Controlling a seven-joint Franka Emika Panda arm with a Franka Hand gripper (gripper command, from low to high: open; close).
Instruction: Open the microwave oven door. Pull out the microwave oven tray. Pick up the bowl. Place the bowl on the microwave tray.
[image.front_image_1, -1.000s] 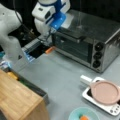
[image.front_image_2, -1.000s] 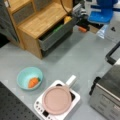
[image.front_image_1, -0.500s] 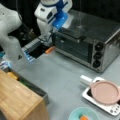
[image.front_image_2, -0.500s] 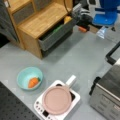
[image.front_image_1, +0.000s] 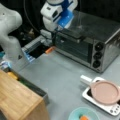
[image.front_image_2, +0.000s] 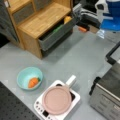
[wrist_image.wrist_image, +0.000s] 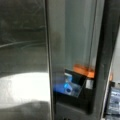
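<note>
While the hand (image.front_image_1: 58, 31) has moved in over half a second to the top edge of the microwave oven door (image.front_image_1: 72, 47), its grip impossible to judge, the door stays shut and the bowl (image.front_image_2: 29, 78) waits on the worktop (image.front_image_2: 75, 57).

Surface: grey surface (image.front_image_2: 75, 55) seen in both front views | Furniture: wooden cabinet (image.front_image_2: 42, 22) with an open drawer (image.front_image_2: 53, 35) in a front view | Backdrop: dark wall (image.front_image_1: 100, 10) behind | Light: even.
</note>
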